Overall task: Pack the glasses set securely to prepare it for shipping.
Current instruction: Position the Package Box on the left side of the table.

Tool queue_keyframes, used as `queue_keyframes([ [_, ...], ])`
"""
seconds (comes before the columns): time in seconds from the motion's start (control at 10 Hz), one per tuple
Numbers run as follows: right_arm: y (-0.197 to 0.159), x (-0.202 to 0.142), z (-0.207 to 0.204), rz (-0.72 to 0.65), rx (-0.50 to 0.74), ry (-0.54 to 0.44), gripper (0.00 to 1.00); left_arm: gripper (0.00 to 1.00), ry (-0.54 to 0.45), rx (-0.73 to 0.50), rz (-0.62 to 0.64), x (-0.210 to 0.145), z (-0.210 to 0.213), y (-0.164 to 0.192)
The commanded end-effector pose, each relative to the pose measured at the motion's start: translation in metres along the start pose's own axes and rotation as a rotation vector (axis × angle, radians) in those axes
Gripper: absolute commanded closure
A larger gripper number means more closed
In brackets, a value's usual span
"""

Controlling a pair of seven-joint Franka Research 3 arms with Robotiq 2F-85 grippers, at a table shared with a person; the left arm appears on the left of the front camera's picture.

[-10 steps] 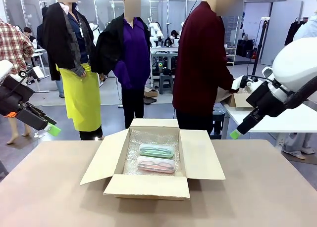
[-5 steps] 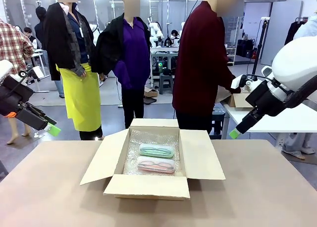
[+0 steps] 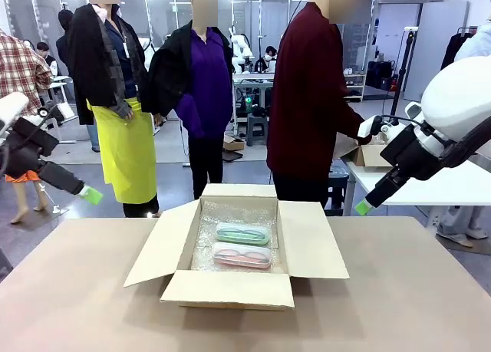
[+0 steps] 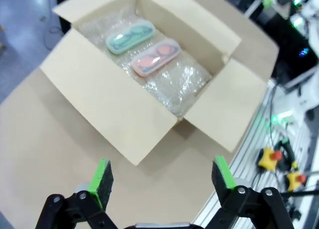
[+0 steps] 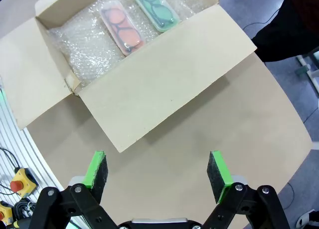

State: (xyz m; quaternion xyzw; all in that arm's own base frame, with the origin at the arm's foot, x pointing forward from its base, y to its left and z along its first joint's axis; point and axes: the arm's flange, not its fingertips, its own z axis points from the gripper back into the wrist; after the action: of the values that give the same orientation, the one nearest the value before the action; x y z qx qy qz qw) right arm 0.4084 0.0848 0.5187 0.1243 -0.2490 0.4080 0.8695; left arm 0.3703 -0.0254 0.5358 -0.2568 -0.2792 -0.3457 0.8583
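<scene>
We locate the mint green oblong glasses case point(image 3: 242, 233) and the translucent pink oblong glasses case point(image 3: 241, 254) side by side at centre frame. Both lie on the clear bubble wrap sheet point(image 3: 230, 214) lining the open brown cardboard box point(image 3: 227, 289). The box's near wall hides the sheet's nearest strip. At the lower edge of the wrist views, the left gripper point(image 4: 162, 175) and the right gripper point(image 5: 157, 174) hang with fingers spread, holding nothing. In the front view both appear side-on, so we cannot read their gaps there.

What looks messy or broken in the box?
Nothing stands out. The mint green case and the pink case lie flat, side by side, on the bubble wrap inside the open cardboard box.
</scene>
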Motion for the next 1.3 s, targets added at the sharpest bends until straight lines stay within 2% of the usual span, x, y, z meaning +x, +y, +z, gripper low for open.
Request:
queue_keyframes([
  [0.0,0.004,0.003,0.001,-0.019,-0.005,0.009,0.0,0.0,-0.035,-0.02,0.162,0.019,-0.023,0.024],
  [0.1,0.004,0.003,0.001,-0.019,-0.005,0.009,0.0,0.0,-0.017,-0.094,0.242,0.014,-0.038,0.045],
  [0.3,0.004,0.003,0.001,-0.019,-0.005,0.009,0.0,0.0,-0.011,-0.153,0.386,0.0,-0.067,0.081],
  [0.6,0.004,0.003,0.001,-0.019,-0.005,0.009,0.0,0.0,-0.021,-0.312,0.55,-0.024,-0.1,0.137],
  [0.8,0.004,0.003,0.001,-0.019,-0.005,0.009,0.0,0.0,-0.05,-0.362,0.582,-0.033,-0.116,0.154],
  [0.9,0.004,0.003,0.001,-0.019,-0.005,0.009,0.0,0.0,-0.033,-0.339,0.523,-0.033,-0.121,0.149],
  [1.0,0.004,0.003,0.001,-0.019,-0.005,0.009,0.0,0.0,-0.023,-0.328,0.587,-0.041,-0.114,0.147],
  [1.2,0.004,0.003,0.001,-0.019,-0.005,0.009,0.0,0.0,-0.015,-0.336,0.576,-0.041,-0.123,0.152],
])
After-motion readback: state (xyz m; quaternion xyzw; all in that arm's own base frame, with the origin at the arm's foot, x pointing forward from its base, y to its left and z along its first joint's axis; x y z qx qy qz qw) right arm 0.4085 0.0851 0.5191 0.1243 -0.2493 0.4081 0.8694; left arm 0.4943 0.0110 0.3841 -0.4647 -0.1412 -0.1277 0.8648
